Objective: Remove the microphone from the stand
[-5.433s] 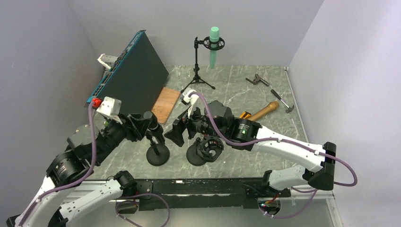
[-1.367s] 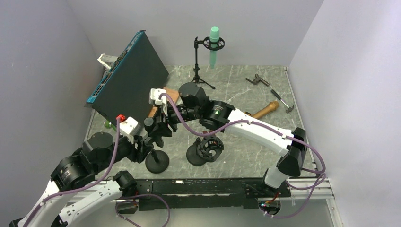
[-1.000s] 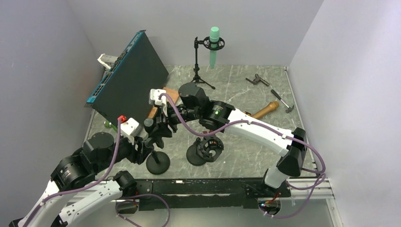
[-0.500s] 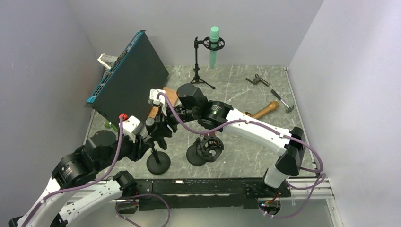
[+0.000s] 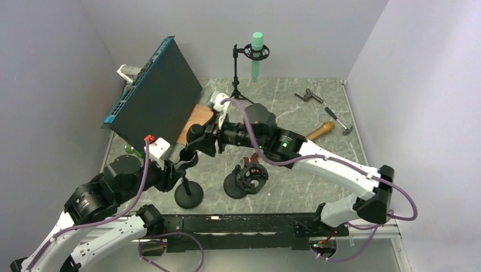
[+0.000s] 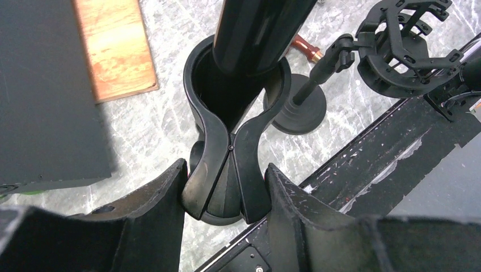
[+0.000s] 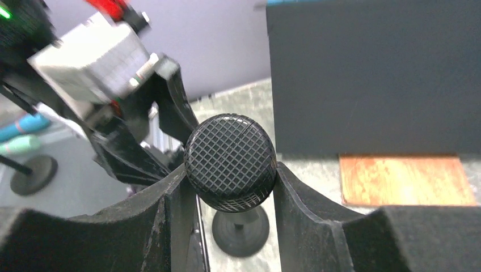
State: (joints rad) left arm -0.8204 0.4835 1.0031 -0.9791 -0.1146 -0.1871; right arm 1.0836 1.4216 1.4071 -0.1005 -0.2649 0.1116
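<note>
A black microphone [image 5: 195,134] with a mesh head [image 7: 230,161] is held by its head in my right gripper [image 7: 230,173], which is shut on it. The body [image 6: 258,28] slants down to the open cradle of the stand's clip [image 6: 227,141]. I cannot tell whether its lower end still touches the cradle. My left gripper [image 6: 226,187] is shut on the clip's two levers, and its fingers [image 6: 164,204] press them together. The stand's round base [image 5: 189,194] sits near the front edge, below both grippers.
A second stand with an empty shock mount [image 5: 250,177] stands just right of the base. Behind are a leaning dark panel [image 5: 156,93], a wooden board [image 5: 197,122], a green microphone on a tripod [image 5: 257,54], a hammer [image 5: 315,134] and small tools [image 5: 309,95].
My right gripper has moved up and to the right with the microphone, raising its head away from the clip. My left gripper has closed on the clip's levers.
</note>
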